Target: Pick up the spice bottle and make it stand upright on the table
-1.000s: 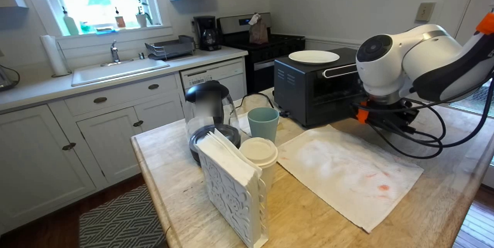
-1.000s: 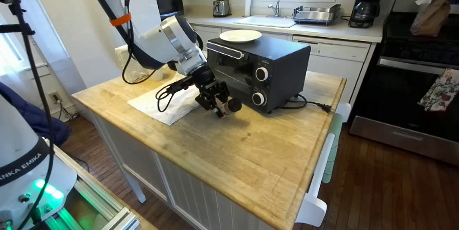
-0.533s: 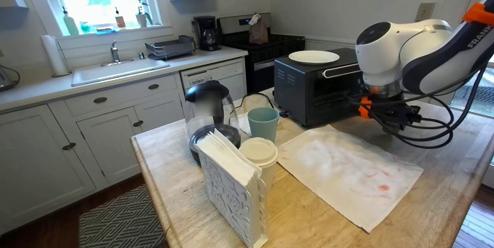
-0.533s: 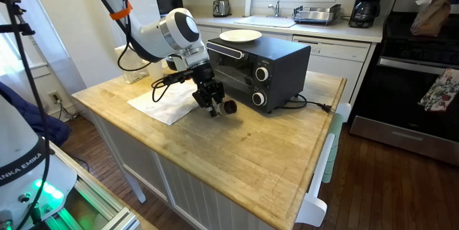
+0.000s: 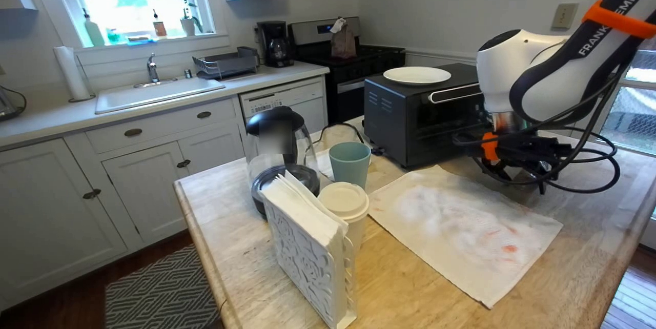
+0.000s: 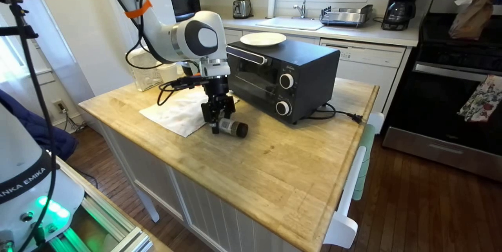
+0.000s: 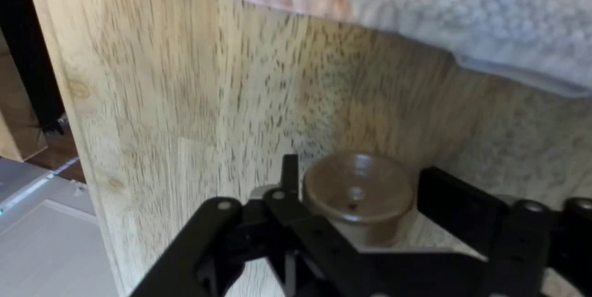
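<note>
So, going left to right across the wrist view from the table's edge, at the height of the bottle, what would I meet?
Edge of the light-wood table → black finger → spice bottle, round end showing → opposite finger.

“FRANK” and “EMIKA” on the robot arm [image 5: 561, 78], “ANKA EMIKA” on the robot's base [image 6: 27, 175]
</note>
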`<move>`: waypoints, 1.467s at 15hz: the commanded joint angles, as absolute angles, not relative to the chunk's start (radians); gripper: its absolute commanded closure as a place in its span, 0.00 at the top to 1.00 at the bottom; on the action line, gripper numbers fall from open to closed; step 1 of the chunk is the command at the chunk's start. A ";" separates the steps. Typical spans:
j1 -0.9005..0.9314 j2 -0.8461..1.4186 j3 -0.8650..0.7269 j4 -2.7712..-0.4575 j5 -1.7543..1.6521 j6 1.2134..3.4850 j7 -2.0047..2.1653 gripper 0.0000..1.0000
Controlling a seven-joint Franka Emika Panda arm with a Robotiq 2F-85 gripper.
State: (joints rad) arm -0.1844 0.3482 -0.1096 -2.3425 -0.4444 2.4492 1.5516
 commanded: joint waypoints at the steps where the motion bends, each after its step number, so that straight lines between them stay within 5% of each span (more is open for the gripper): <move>1: -0.163 0.380 -0.156 -2.365 -0.325 2.514 1.437 0.98; 12: -0.130 0.351 -0.300 -2.397 -0.256 2.750 1.321 1.00; 13: -0.120 0.351 -0.316 -2.398 -0.260 2.766 1.322 0.81; 21: 0.114 0.343 -0.575 -2.408 -0.461 2.804 1.502 0.25; 22: 0.164 0.346 -0.628 -2.405 -0.526 2.798 1.563 0.25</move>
State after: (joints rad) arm 0.0348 0.3680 -0.4925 -2.3792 -0.3805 2.7915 1.4189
